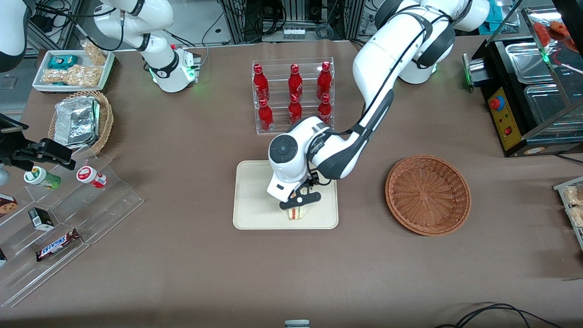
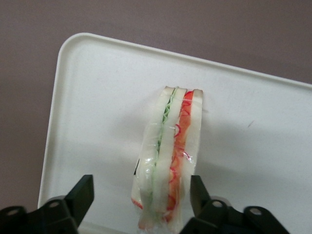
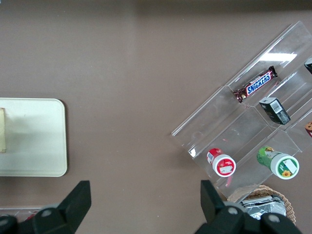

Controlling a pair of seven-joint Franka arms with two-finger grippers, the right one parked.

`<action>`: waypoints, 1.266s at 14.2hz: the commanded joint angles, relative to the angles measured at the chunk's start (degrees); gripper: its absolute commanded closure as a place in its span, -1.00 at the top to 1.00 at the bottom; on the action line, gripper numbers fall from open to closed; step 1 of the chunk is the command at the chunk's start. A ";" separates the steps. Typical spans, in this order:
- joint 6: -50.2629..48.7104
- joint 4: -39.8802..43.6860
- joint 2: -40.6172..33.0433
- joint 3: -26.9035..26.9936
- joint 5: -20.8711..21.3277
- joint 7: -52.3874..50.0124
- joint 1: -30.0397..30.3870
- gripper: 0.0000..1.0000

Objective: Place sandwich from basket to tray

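Sandwich (image 1: 297, 213) sits on the tray (image 1: 255, 200) — gripper (image 1: 299, 203) hangs right over it, fingers spread wide, gripping nothing — basket (image 1: 428, 195) empty.

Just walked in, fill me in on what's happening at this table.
The left arm's gripper hangs over the cream tray, right above a sandwich that stands on its edge on the tray. The fingers are spread open on either side of it, not squeezing. The brown wicker basket beside the tray, toward the working arm's end, has nothing in it.
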 commanded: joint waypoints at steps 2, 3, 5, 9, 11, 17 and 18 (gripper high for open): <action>-5.98 0.33 -5.20 0.23 0.26 -1.16 1.92 1.00; -8.00 0.07 -6.69 0.06 0.17 -0.90 3.67 1.00; -10.55 -0.46 -9.07 -0.21 -0.18 1.98 7.54 1.00; -20.92 -5.62 -17.31 -0.03 -8.43 18.40 15.88 1.00; -21.38 -13.68 -24.51 -0.03 -9.41 24.64 21.59 1.00; -26.98 -25.68 -37.54 0.23 -10.55 36.61 34.96 1.00; -30.48 -25.60 -39.12 0.23 -10.55 39.07 37.15 1.00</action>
